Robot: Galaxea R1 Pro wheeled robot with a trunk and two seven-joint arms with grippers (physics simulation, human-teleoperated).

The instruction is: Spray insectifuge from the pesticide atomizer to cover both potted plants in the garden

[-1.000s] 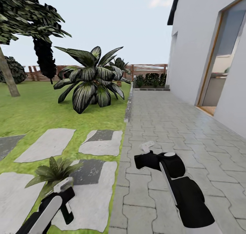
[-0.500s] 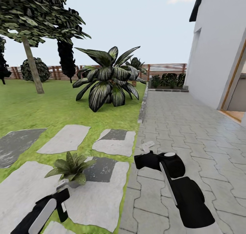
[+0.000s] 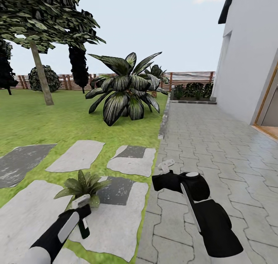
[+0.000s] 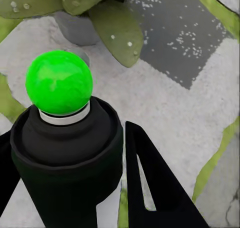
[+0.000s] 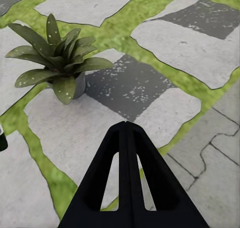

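White specks dot potted plant (image 5: 59,68) on its stepping stone (image 5: 90,123). Left gripper (image 3: 82,218) clamped on pesticide atomizer (image 4: 65,153), spraying underway (coverage partial). Right gripper (image 5: 126,133) together. Next: keep nozzle aimed, sweep leaves.

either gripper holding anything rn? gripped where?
Left gripper holds the spray bottle by its dark body, a finger on each side, green tip toward the potted plant. Right gripper is shut, empty.

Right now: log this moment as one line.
left gripper: shut on atomizer | potted plant: speckled | right gripper: shut, empty
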